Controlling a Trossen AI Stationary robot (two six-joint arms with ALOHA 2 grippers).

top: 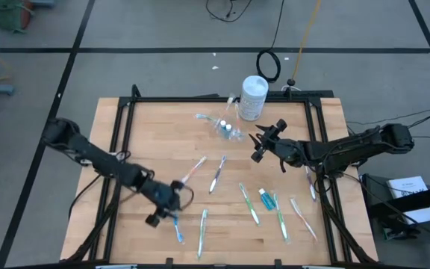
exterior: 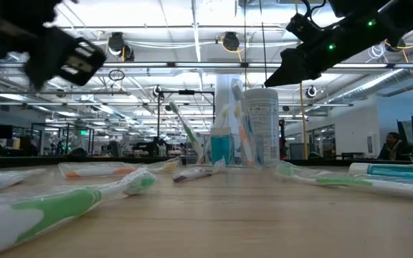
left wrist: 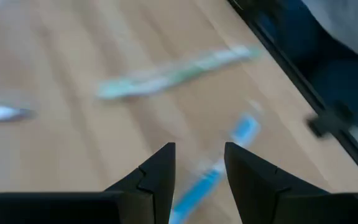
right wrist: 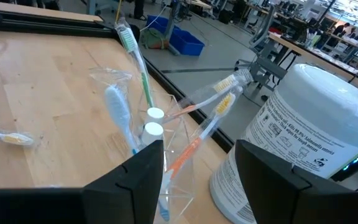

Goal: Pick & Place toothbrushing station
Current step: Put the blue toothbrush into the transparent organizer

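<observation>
The left gripper (left wrist: 197, 168) hangs spread over a blue toothbrush (left wrist: 219, 165) on the tabletop (top: 163, 134), while the right gripper (right wrist: 197, 162), also spread, faces the clear cup (right wrist: 176, 146) beside the white canister (right wrist: 303, 143).

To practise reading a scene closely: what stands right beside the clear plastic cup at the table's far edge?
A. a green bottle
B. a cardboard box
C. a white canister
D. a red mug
C: the white canister stands right beside the clear plastic cup, which holds toothbrushes.

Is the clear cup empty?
No, the right wrist view shows the clear cup holding several toothbrushes and white-capped tubes, beside the white canister.
</observation>
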